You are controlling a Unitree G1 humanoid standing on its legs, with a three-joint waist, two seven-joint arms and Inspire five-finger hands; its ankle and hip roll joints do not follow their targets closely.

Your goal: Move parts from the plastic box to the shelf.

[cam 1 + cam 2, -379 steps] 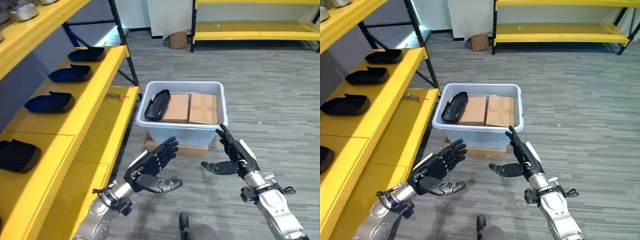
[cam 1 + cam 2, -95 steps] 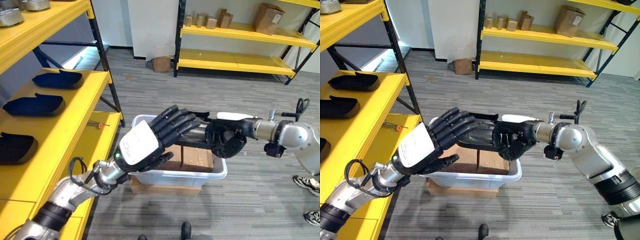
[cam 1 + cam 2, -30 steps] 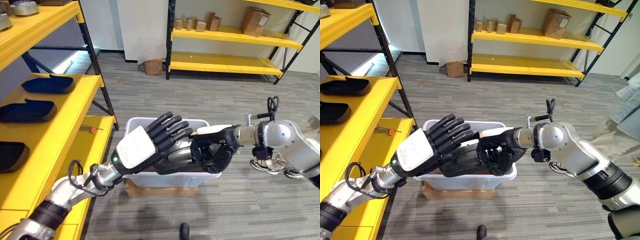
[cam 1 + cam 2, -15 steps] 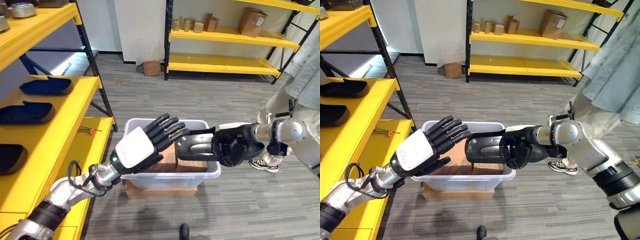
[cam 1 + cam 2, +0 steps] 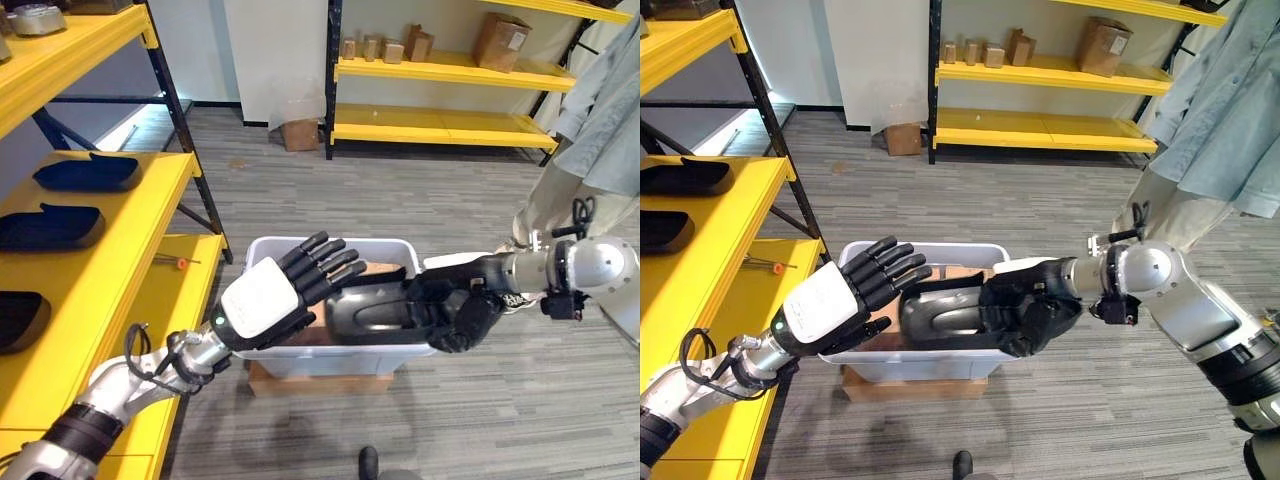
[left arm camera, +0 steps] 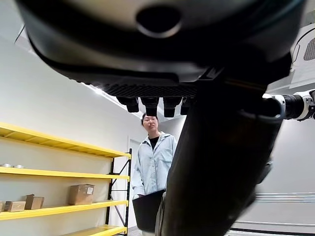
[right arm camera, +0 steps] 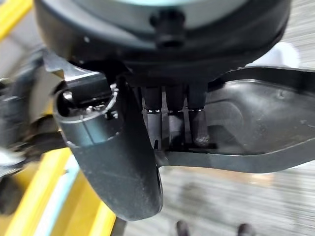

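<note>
We see a grey plank floor [image 5: 420,200] carrying a flat cardboard slab [image 5: 320,381], and on that slab stands a pale plastic box [image 5: 330,357]. To our left rises a yellow shelf [image 5: 120,250]; dark moulded parts [image 5: 85,172] lie in a row on its middle level, and a small tool with an orange tip, possibly a screwdriver [image 5: 172,262], rests lower down. A far shelf [image 5: 440,125] holds cardboard boxes [image 5: 500,28].
</note>
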